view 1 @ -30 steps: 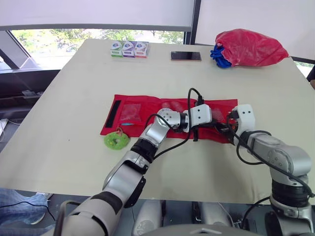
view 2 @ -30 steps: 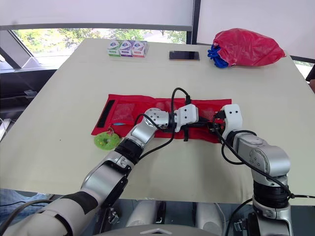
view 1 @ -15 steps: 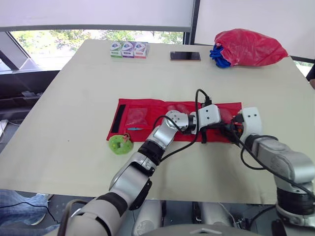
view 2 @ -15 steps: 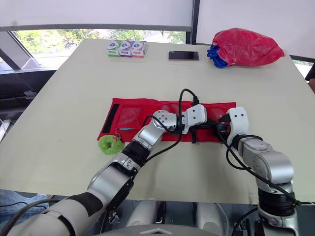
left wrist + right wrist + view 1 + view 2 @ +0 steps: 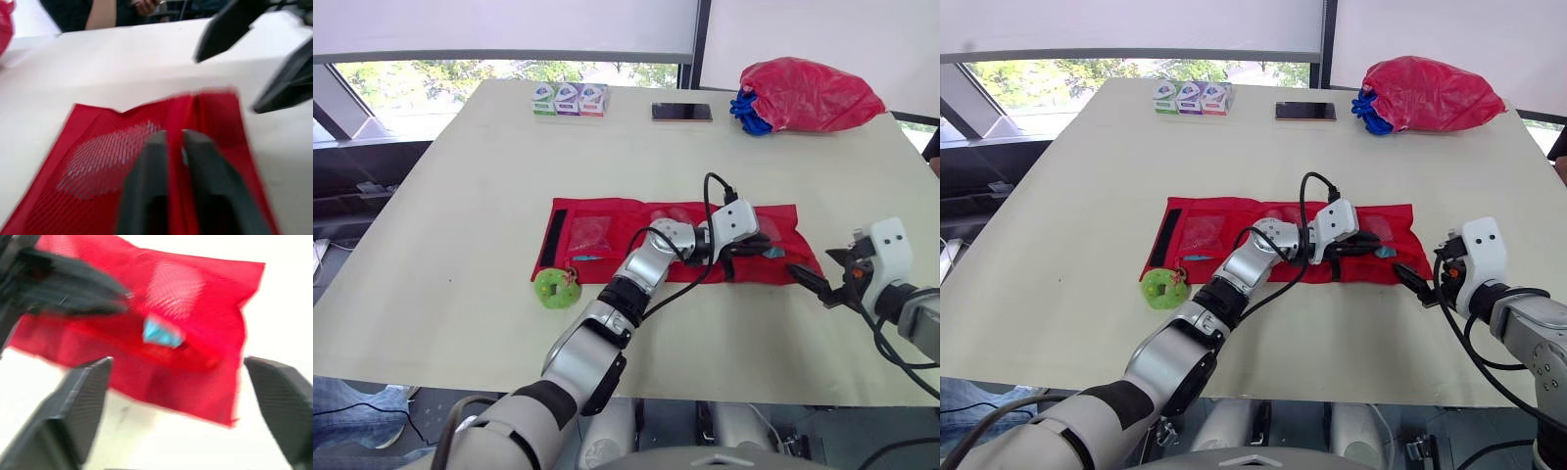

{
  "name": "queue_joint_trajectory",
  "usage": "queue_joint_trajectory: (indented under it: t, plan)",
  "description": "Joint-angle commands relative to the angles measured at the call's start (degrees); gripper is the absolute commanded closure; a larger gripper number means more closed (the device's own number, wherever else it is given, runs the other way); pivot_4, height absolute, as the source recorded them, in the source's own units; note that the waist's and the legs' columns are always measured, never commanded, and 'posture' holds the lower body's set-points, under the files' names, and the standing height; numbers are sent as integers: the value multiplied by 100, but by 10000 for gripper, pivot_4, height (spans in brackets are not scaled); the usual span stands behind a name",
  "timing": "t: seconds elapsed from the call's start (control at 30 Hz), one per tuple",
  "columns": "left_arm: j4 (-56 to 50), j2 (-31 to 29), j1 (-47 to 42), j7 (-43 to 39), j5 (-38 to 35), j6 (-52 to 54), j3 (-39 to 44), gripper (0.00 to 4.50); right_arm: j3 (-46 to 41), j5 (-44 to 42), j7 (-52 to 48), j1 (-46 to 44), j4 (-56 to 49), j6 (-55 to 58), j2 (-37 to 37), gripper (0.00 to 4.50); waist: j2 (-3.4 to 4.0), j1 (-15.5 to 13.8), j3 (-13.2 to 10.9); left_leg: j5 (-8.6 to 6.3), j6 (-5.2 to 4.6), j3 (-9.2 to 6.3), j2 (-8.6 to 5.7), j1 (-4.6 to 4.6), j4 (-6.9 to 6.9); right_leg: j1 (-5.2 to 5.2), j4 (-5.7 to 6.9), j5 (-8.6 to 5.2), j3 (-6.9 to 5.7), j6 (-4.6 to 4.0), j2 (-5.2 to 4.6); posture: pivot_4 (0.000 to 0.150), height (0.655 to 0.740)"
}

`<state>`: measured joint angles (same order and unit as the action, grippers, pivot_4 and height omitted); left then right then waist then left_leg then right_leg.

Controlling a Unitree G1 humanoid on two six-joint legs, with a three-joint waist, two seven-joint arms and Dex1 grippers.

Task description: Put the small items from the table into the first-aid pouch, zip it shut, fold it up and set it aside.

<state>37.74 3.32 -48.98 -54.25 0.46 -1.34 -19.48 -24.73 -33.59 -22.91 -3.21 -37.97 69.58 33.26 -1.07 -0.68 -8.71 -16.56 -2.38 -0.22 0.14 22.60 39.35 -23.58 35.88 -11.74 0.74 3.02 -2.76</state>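
The left gripper [image 5: 175, 137] lies low on the right half of the red pouch [image 5: 617, 230], its two fingers pressed almost together with a thin ridge of the red cloth nipped between them. That ridge looks like the zip line, though the pull itself is too blurred to pick out. The grip seems meant to hold the flat pouch in place or work its opening. The right gripper [image 5: 818, 274] hangs off the pouch's right end, just clear of the cloth, with its fingers spread wide and nothing between them. It points toward a small light-blue item [image 5: 161, 334] that pokes out of the pouch's opening near the left fingers. The pouch lies unfolded along the middle of the table [image 5: 460, 196], so packing is probably under way. A green round thing [image 5: 555, 288] waits just beside its near left corner. Three small boxes [image 5: 570, 98], a phone [image 5: 682, 112] and a red bag [image 5: 808, 93] sit well apart at the far edge.
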Motion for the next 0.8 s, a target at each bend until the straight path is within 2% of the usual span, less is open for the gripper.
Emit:
queue_joint_trajectory:
  t: [0.03,0.07,0.2,0.23,0.4,0.43,0.53,0.6,0.67,0.73,0.8]
  plan:
    - [-554,-42,53,-224,-242,88,82,24488,43,200,182,133,114,-319,-73,0,0,-1,0,0,0,0,0,0,0,0,0,0,0,0,0,1500,7400]
    - [-811,-187,117,-346,-352,181,151,18294,98,261,227,170,308,-439,-174,0,1,0,1,0,0,0,1,0,0,0,0,0,0,0,0,1500,7400]
    - [-1758,-834,348,-914,-825,619,387,1858,205,294,201,254,846,-733,-431,0,7,42,3,0,0,8,9,-7,-2,0,4,0,10,-1,2,1500,7400]
    - [-2034,-1078,427,-1091,-1003,779,480,264,206,261,181,251,997,-788,-525,0,9,66,5,0,1,9,11,-9,-2,0,4,0,11,-1,4,1500,7400]
    - [-3067,-2316,884,-1883,-1705,1354,912,264,103,-139,114,11,1443,-860,-998,0,14,156,7,1,1,11,21,-16,-7,2,5,0,14,-2,5,1500,7400]
    - [-3240,-2540,975,-2009,-1865,1485,1014,0,68,-224,119,-53,1482,-836,-1067,5067,15,162,7,1,1,12,21,-17,-7,1,5,0,16,-1,5,1500,7400]
    - [-3781,-3258,1320,-2411,-2304,1825,1310,0,-1,-396,118,-159,1597,-795,-1132,16117,17,150,6,1,1,12,24,-18,-8,1,6,-1,16,-2,5,1500,7400]
    - [-4156,-3710,1580,-2648,-2617,2048,1489,0,25,-420,64,-148,1711,-831,-1050,26108,18,138,5,0,1,13,24,-17,-11,0,4,-1,16,-2,4,1500,7400]
    - [-4467,-3986,1747,-2760,-2929,2305,1636,0,18,-447,-4,-117,1815,-862,-959,36031,18,122,5,0,1,12,23,-16,-11,1,0,-1,15,-2,2,1500,7400]
    - [-4700,-4192,1875,-2803,-3126,2458,1761,0,-40,-492,-96,-79,1925,-888,-859,43592,17,108,4,0,1,11,21,-13,-9,1,-1,-1,15,-2,1,1500,7400]
    - [-4851,-4362,1977,-2814,-3213,2508,1833,0,-133,-494,-123,-58,2051,-940,-774,44732,17,111,4,0,1,12,21,-13,-9,2,-2,-1,18,-1,1,1500,7400]
